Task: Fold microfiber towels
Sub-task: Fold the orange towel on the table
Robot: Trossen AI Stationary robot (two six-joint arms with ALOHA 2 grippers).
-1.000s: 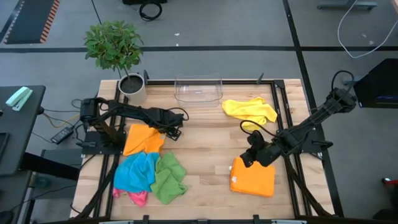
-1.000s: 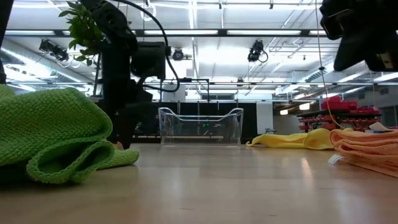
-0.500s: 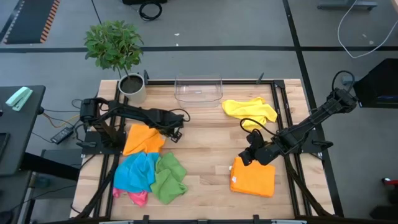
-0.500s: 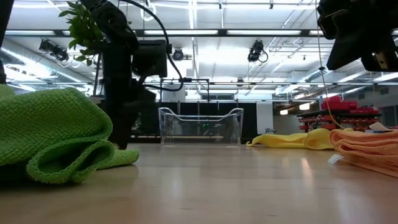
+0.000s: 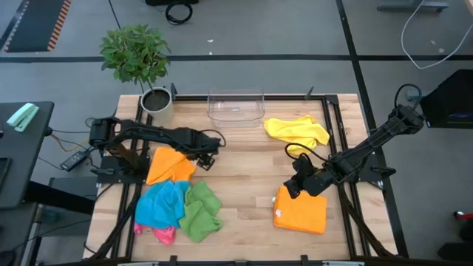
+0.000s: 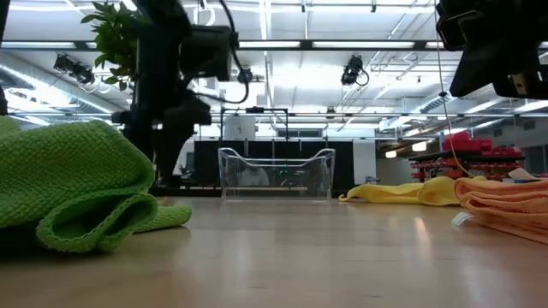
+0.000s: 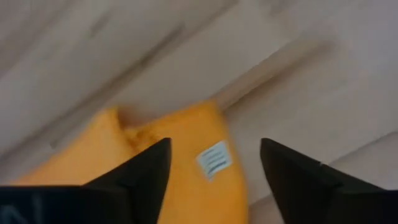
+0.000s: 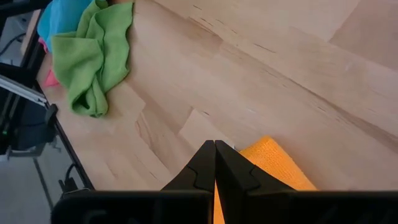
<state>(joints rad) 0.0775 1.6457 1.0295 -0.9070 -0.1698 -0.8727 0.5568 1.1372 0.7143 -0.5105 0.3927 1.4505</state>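
An unfolded orange towel [image 5: 170, 164] lies flat on the left side of the table, and its corner with a white tag [image 7: 214, 160] shows in the left wrist view. My left gripper [image 5: 205, 153] hangs open above that corner, pointing down, with its fingers [image 7: 149, 165] clear of the cloth. Blue [image 5: 162, 203], green [image 5: 201, 210] and pink [image 5: 164, 235] towels lie bunched near the front left. A yellow towel [image 5: 297, 131] lies crumpled at the back right. My right gripper [image 8: 214, 163] is shut and hovers over the back left corner of a folded orange towel [image 5: 301, 210].
A clear plastic bin [image 5: 236, 105] stands at the middle of the far edge, with a potted plant [image 5: 151, 96] at the far left corner. Bare wood [image 5: 244, 177] lies between the two arms. Black frame rails [image 5: 334, 133] run along the table's sides.
My left gripper has risen from the table at the orange towel's corner and now hangs above it. The towel has stayed flat where it was.
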